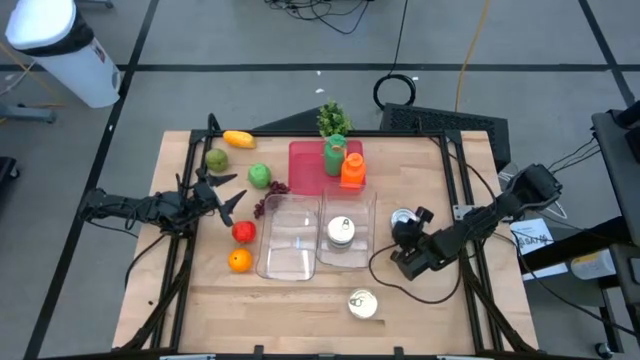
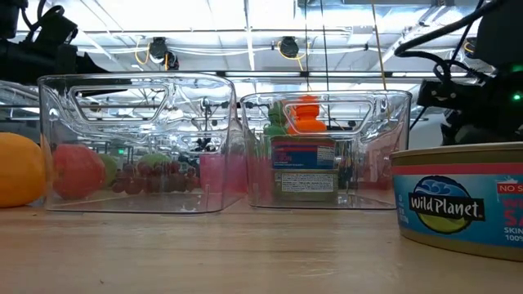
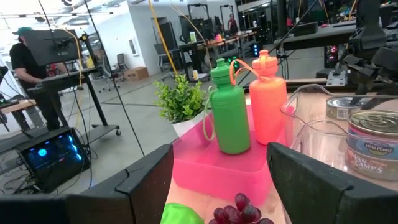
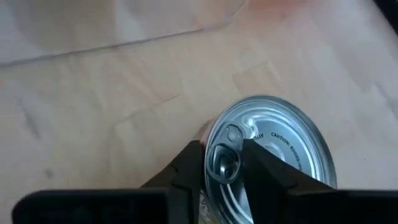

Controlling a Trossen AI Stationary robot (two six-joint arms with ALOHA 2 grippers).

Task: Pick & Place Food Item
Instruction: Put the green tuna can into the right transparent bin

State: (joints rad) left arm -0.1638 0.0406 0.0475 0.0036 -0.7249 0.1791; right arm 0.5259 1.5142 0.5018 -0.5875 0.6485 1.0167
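Three tins show in the high view. One tin (image 1: 402, 219) stands on the wood right of the clear bins, another (image 1: 341, 232) sits in the right bin (image 1: 362, 205), and a third (image 1: 362, 303) stands near the front edge. My right gripper (image 1: 408, 240) hangs over the first tin (image 4: 273, 146), its fingers a narrow gap apart on either side of the pull tab (image 4: 226, 160). My left gripper (image 1: 228, 196) waits open by the fruit, to the left of the grapes (image 3: 239, 211). My right gripper points down from above at the tin's lid (image 4: 292, 143), one finger (image 4: 186, 174) on each side of the pull tab. Whether the fingers touch the lid, I cannot tell.
Left of the bins lie an orange (image 1: 238, 261), a red fruit (image 1: 243, 232), a green apple (image 1: 259, 175) and grapes (image 1: 270, 196). A pink tray (image 1: 305, 168) behind the bins carries a green bottle (image 1: 334, 155) and an orange bottle (image 1: 352, 170). The left bin (image 1: 290, 240) holds nothing.
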